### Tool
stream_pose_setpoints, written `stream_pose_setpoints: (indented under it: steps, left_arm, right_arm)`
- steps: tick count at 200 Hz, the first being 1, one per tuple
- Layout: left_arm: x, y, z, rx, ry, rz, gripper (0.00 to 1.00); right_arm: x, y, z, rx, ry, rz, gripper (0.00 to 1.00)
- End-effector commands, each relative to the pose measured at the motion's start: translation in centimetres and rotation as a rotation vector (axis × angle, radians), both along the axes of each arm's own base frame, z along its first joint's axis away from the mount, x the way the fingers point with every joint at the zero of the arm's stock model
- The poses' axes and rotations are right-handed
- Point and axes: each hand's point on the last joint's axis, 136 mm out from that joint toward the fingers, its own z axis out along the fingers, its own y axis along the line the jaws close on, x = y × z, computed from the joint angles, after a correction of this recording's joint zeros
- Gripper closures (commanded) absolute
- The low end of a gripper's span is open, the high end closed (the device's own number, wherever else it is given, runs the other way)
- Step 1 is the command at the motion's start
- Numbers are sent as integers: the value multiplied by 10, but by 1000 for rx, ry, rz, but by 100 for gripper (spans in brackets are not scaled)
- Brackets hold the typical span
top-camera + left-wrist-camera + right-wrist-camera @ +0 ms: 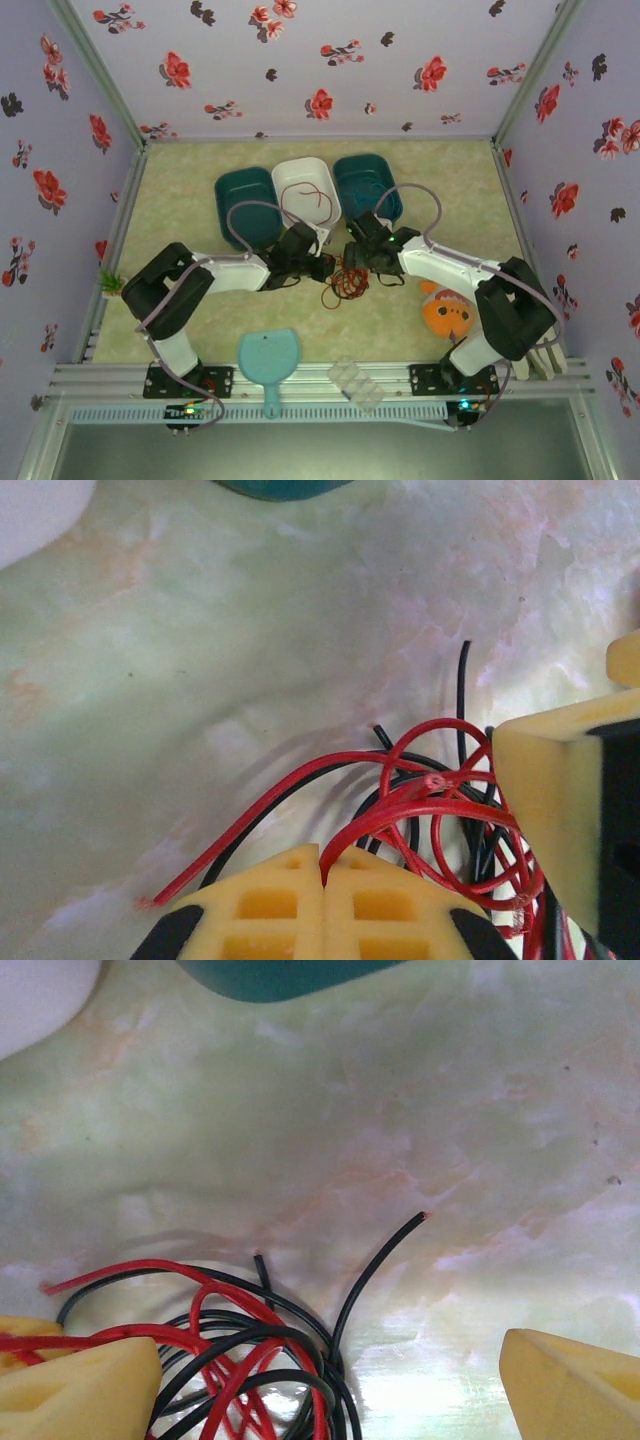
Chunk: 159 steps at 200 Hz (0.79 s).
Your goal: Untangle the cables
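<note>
**Left gripper** point(322, 865): fingers pressed together, pinching one strand of the red cable point(420, 790) right at the tips.

**From that pinch:** in the left wrist view the tangle point(348, 283) lies just beyond, at 1 to 2 o'clock. The red cable's free tail runs long toward 8 o'clock, flat on the table point(200, 680).

**Right gripper** point(328, 1352): spread wide, holding nothing. It straddles the same heap, which crowds its 7 o'clock finger, and a red strand lies just beyond that finger.

**Black cable** point(375, 1260): one loose end points to 1 o'clock, and a shorter end to 11 o'clock.

**From above:** both grippers meet nose to nose, with the tangle at their 6 o'clock. The left one has the hold, so a draw toward 9 o'clock looks likeliest to slide the red cable out lengthwise.

**Count:**
- Tangle: one red and one black cable, as far as I can tell.
- White bin point(300, 168): one, with a thin reddish wire point(305, 205) lying in it.
- Teal bins point(238, 185): two.
</note>
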Motion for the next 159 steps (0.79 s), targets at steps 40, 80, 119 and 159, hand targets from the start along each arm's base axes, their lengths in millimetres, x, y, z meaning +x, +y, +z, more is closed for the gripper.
stream_pose_setpoints:
  steps: [40, 80, 119, 159]
  left_arm:
    - [5, 33, 40, 61, -110, 101, 100]
    - [5, 53, 64, 98, -173, 148, 100]
    - [5, 67, 92, 95, -234, 181, 100]
    - [4, 68, 102, 88, -249, 178, 100]
  right_arm:
    - [-12, -26, -28, -64, 48, -70, 11]
    - [-18, -35, -43, -80, 75, -99, 11]
    - [-21, -39, -51, -92, 90, -109, 11]
    - [-16, -31, -33, -34, 43, -78, 12]
